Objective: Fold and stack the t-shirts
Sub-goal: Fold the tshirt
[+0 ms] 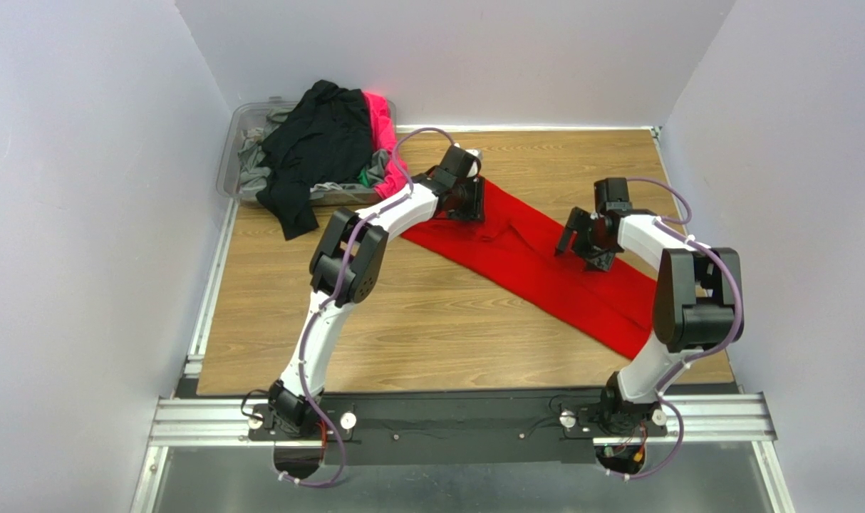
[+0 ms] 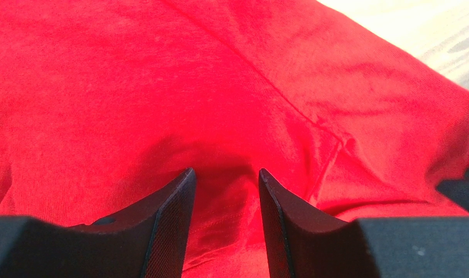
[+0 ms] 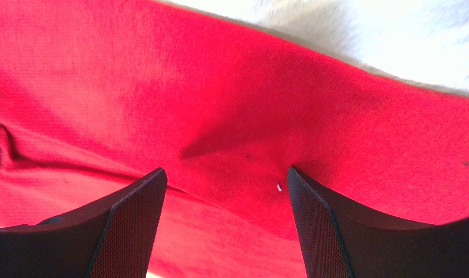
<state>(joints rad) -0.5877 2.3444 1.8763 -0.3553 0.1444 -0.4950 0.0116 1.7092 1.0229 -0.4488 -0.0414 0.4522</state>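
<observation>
The bright red t-shirt [image 1: 533, 267] lies on the wooden table as a long band, running diagonally from back centre to front right. My left gripper [image 1: 467, 203] is down on its far left end. In the left wrist view the gripper [image 2: 225, 171] is open, its tips touching the red cloth [image 2: 161, 87], with a rumpled fold between them. My right gripper [image 1: 578, 239] is down on the band's middle, at its far edge. In the right wrist view that gripper [image 3: 225, 169] is wide open, tips pressing on the red cloth [image 3: 248, 98].
A clear plastic bin [image 1: 237, 139] stands at the back left corner. It holds a black shirt [image 1: 319, 139] that hangs over the rim onto the table, a hot pink one [image 1: 381, 123] and grey cloth [image 1: 257, 171]. White walls enclose the table [image 1: 426, 321] on three sides.
</observation>
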